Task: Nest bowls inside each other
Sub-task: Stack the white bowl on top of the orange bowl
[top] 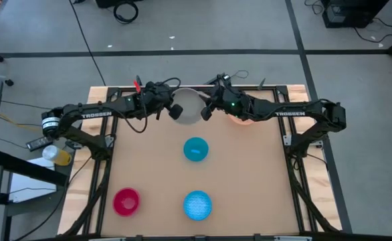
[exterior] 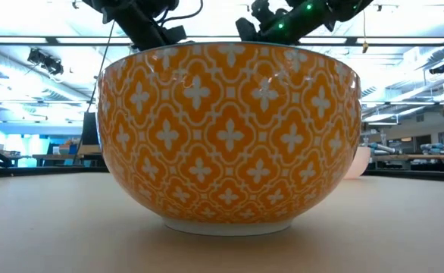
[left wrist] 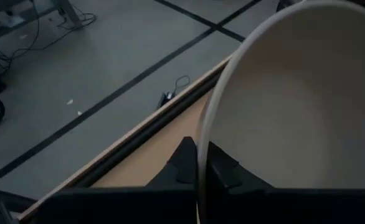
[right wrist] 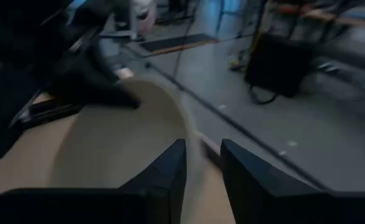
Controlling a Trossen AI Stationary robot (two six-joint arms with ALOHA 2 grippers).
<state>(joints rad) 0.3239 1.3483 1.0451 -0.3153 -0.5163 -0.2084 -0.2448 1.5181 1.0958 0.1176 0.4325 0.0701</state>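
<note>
White bowl held at the far edge of the table, between both arms

The white bowl (top: 188, 107) is pinched by its rim in the clenched left gripper (top: 171, 107), as the left wrist view shows; the right gripper (top: 206, 110) sits at the opposite rim, jaws narrowly parted, and whether it grasps cannot be told. The peach bowl (top: 241, 119) lies just beside, under the right arm. The white bowl is best kept level and lowered centred over its partner before release.

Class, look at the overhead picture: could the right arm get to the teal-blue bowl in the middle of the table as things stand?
Probably yes. The teal-blue bowl stands alone on open table, nothing beside it. The right gripper sits at the white-grey bowl, a short way beyond it.
</note>
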